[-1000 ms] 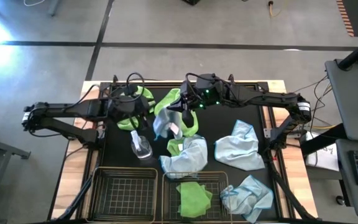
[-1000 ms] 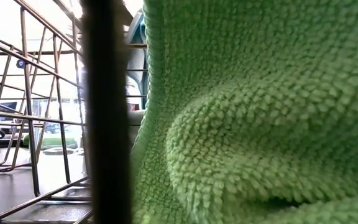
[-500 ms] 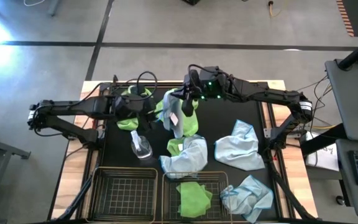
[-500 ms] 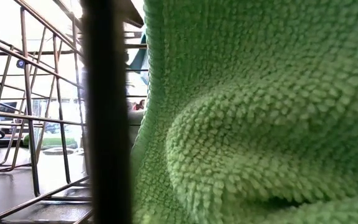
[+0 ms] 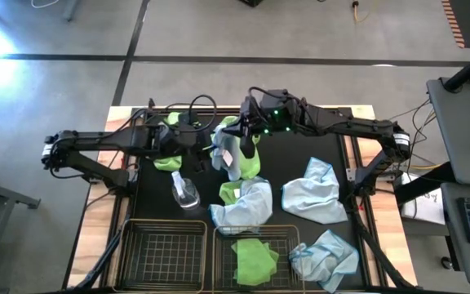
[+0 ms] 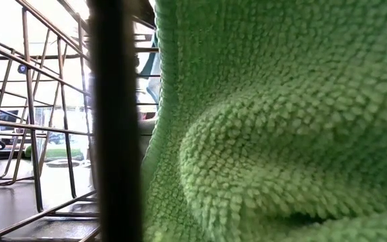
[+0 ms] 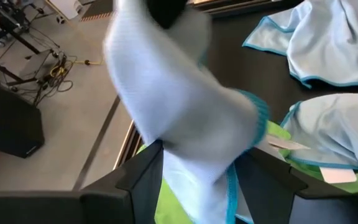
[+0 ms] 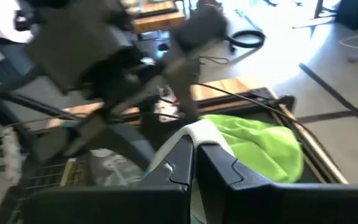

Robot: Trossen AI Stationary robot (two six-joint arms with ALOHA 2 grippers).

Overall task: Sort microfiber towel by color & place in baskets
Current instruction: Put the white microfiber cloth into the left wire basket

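Note:
My right gripper (image 5: 246,135) is shut on a pale light blue microfiber towel (image 5: 228,157) that hangs over the far middle of the table. My left gripper (image 5: 208,147) stands open just to the towel's left. In the left wrist view the towel (image 7: 185,106) drops between its two fingers (image 7: 145,171). Lime green towels lie below (image 5: 250,163) and under the left arm (image 5: 170,143). One green towel (image 5: 255,260) lies in the right basket (image 5: 227,269). The left basket (image 5: 161,260) holds nothing. My right gripper pinches the towel's top edge (image 8: 199,134) between its two shut fingers; one layer or several, I cannot tell. The towel hangs slack below the fingers. Its lower end (image 5: 233,173) is over the green towel, touching or not I cannot tell. My left gripper has the hanging towel between its open fingers; whether they touch it I cannot tell.
A small clear spray bottle (image 5: 184,193) lies near the left basket. More light blue towels lie at mid-table (image 5: 247,204), at the right (image 5: 312,192) and at the near right edge (image 5: 325,257). In the low view a green towel (image 6: 281,134) and basket wires (image 6: 46,101) fill the picture.
My right gripper has risen with the light blue towel, which has come up off the green towels and now hangs below it. My left gripper has moved toward the table's right, up to the hanging towel.

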